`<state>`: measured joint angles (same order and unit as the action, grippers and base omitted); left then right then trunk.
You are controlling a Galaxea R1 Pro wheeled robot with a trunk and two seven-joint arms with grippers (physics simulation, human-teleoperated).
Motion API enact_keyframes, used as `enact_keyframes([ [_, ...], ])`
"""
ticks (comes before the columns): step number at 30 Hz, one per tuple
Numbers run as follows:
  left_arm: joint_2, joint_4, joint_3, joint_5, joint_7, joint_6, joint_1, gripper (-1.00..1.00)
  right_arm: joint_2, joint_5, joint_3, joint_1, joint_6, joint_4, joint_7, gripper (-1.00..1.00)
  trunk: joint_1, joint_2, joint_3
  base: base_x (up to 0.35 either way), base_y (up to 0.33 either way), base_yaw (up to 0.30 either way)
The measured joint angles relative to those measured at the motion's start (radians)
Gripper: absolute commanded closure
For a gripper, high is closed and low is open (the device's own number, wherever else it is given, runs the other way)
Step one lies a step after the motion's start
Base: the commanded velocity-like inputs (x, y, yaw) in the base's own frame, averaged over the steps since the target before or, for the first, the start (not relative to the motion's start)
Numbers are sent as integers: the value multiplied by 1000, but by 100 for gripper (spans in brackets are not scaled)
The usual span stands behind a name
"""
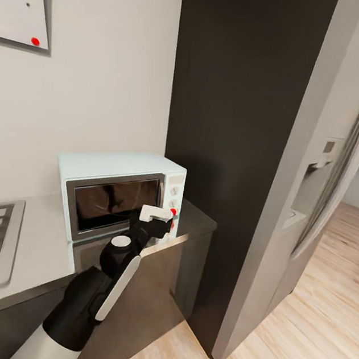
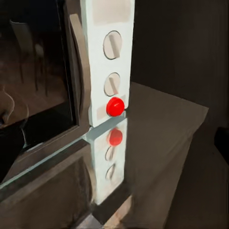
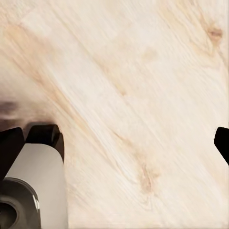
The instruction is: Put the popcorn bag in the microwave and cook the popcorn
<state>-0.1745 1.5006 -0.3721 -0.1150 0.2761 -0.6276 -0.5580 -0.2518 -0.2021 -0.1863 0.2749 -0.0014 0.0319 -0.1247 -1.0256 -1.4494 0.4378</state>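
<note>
Now left hand (image 1: 169,219) at microwave (image 1: 117,193) control panel (image 2: 110,62).

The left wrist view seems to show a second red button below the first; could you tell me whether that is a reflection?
Left wrist view: yes, the countertop mirrors the microwave panel, doubling its red button and knobs. Head view: the glass door reflects dark shapes. Right wrist view: the wood floor looks soft and evenly lit.

Even soft light; countertop (image 1: 49,240) mirrors; renders slightly blurred.
</note>
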Motion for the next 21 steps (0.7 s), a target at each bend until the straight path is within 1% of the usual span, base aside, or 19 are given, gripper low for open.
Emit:
enact_keyframes([
  [1,0,17,-14,1,39,-58,-24,-100,0,0,0,0,0,0,0,-100,0,0,0,-309,-105,0],
  [3,0,17,-30,-1,41,-59,-25,-100,-1,0,0,0,0,0,1,-100,0,0,0,-311,-105,0],
  [11,0,8,-35,-4,41,-59,-25,-100,-1,0,0,0,0,0,2,-100,0,0,0,-313,-106,0],
  [12,0,5,-35,-8,41,-59,-25,-100,-1,1,0,0,0,0,2,-100,0,0,0,-315,-106,0],
  [13,0,1,-35,-21,41,-58,-25,-100,-1,1,0,0,0,0,2,-100,0,0,0,-316,-106,0],
  [14,0,-26,-35,-51,41,-57,-25,-100,-1,1,0,0,0,0,2,-100,0,0,0,-317,-106,0],
  [16,0,-143,-35,-100,41,-49,-25,-100,-1,1,0,0,0,0,2,-100,0,0,0,-320,-105,0],
  [17,0,-193,-34,-110,42,-36,-25,-100,-1,0,0,0,0,0,2,-100,0,0,0,-325,-102,0],
  [18,0,-354,-33,-129,41,123,-26,-100,0,1,0,0,0,0,2,-100,0,0,0,-325,-102,0],
  [19,0,-503,-32,-137,40,173,-25,-100,0,1,1,0,0,0,3,-100,0,0,0,-325,-102,0],
  [21,0,-584,-32,-149,36,211,-25,-100,1,0,0,0,0,0,3,-100,0,0,0,-325,-101,0],
])
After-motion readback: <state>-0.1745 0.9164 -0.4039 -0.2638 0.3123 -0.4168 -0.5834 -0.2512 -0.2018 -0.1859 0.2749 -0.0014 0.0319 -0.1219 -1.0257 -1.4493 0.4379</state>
